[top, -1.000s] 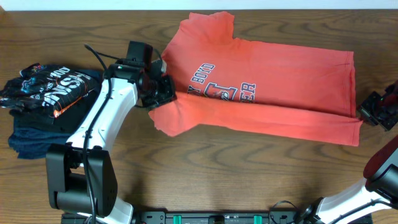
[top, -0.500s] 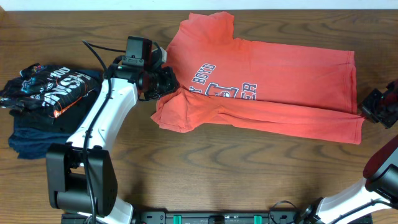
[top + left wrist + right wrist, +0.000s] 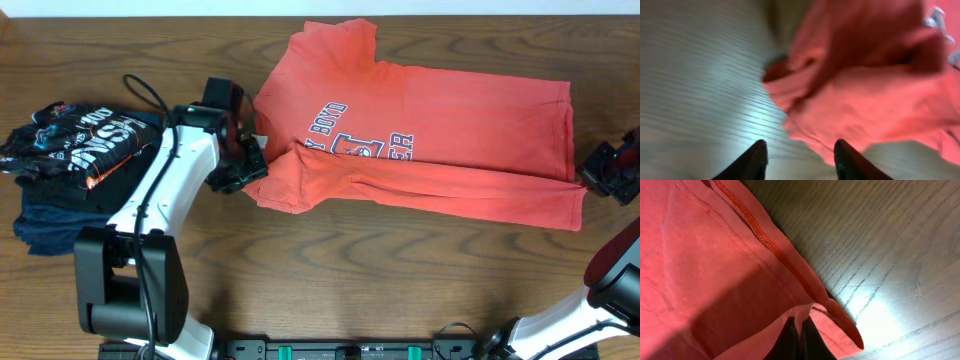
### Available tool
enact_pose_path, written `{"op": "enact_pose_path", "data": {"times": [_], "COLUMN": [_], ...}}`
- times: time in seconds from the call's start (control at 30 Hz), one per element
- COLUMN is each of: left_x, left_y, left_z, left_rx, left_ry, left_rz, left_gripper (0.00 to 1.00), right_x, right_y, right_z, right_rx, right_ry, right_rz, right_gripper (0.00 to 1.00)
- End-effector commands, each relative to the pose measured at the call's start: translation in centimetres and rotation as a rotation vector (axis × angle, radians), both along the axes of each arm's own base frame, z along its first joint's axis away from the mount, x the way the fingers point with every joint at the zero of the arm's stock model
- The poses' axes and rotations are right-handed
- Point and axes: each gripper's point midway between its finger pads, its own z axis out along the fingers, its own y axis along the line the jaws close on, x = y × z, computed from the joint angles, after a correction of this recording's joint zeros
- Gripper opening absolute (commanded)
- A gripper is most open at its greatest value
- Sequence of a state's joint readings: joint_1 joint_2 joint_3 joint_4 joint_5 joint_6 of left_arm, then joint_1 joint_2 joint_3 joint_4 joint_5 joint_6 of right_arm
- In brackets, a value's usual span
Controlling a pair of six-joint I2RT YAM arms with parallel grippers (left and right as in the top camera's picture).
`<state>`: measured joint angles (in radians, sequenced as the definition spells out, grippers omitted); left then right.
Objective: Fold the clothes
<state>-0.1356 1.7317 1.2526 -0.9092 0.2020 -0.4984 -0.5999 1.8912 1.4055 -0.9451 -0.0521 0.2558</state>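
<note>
The orange-red short-sleeved cotton T-shirt lies spread chest-up across the far half of the brown wooden table, with its collar end to the robot's left and its hem to the right. Nearest the robot, the shirt's near long edge is doubled over onto itself in a creased band running from the near sleeve to the hem corner. That near sleeve is rumpled and partly turned in over the chest. Just beside it, on the shirt's collar side, the left gripper hangs with its two black fingers spread apart and nothing between them. Its wrist view is blurred, but it shows the bunched sleeve cloth just beyond the fingertips. At the shirt's opposite end, the right gripper is at the near hem corner, its fingers pressed together and pinching a fold of the stitched hem. Farther off, the navy block lettering and a logo run sideways across the chest. The far sleeve lies flat at the shirt's far edge. Well apart from the shirt, beyond the left arm, a pile of black and navy folded garments with white print rests on the table.
</note>
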Motion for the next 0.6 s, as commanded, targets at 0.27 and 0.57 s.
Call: {"op": "enact_pose_path", "data": {"times": [0.27,0.57], "left_x": [0.1,0.7], "left_y": [3.2,3.2], "left_z": [-4.1,-4.4], "left_rx": [0.039,0.032], "left_ry": [-0.015,-0.048], "left_rz": [0.194,0.195], "left_gripper": [0.65,0.59], "right_x": [0.0,0.0], "right_y": [0.0,0.1], "right_z": [0.8,0.8], "right_rx": [-0.019,-0.017], "right_ry": [-0.010,-0.008], "right_rz": [-0.001,-0.001], "right_gripper": [0.01,0.01]}}
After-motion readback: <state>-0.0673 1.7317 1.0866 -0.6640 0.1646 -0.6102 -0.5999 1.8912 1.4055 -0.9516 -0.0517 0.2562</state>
